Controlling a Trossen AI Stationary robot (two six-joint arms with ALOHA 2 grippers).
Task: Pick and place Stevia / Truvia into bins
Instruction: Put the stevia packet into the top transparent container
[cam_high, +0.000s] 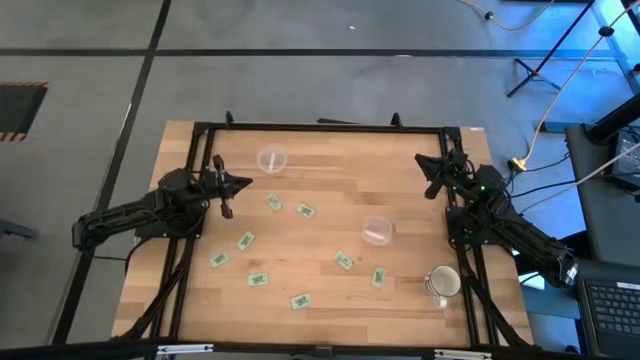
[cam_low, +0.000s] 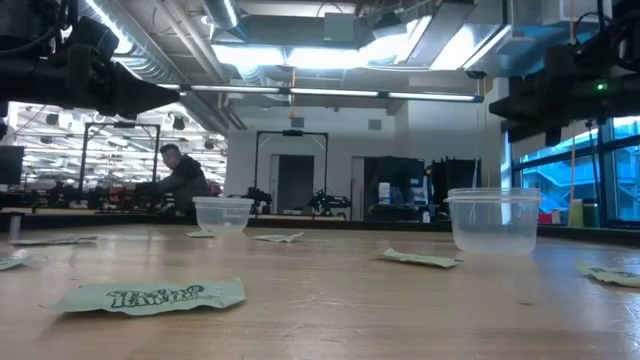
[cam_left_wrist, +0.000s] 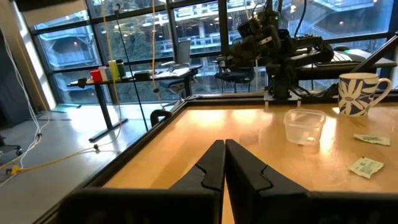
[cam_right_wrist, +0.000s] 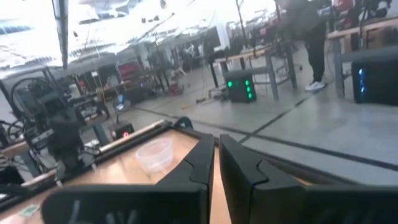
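Note:
Several green Stevia packets lie flat on the wooden table, among them one (cam_high: 274, 201), another (cam_high: 344, 261) and one nearest the low camera (cam_low: 150, 296). One clear cup bin (cam_high: 272, 159) stands upright near the far edge. A second bin (cam_high: 378, 230) stands right of centre. My left gripper (cam_high: 235, 185) hovers shut over the table's left side, its fingers (cam_left_wrist: 239, 168) pressed together and level. My right gripper (cam_high: 430, 175) hovers over the far right, its fingers (cam_right_wrist: 239, 165) close together with nothing between them. Both are clear of the packets and bins.
A white patterned mug (cam_high: 443, 283) stands near the table's front right corner. A black frame (cam_high: 320, 128) runs along the table's edges. Bare wood lies between the two bins. A person (cam_low: 180, 180) stands at a desk far behind the table.

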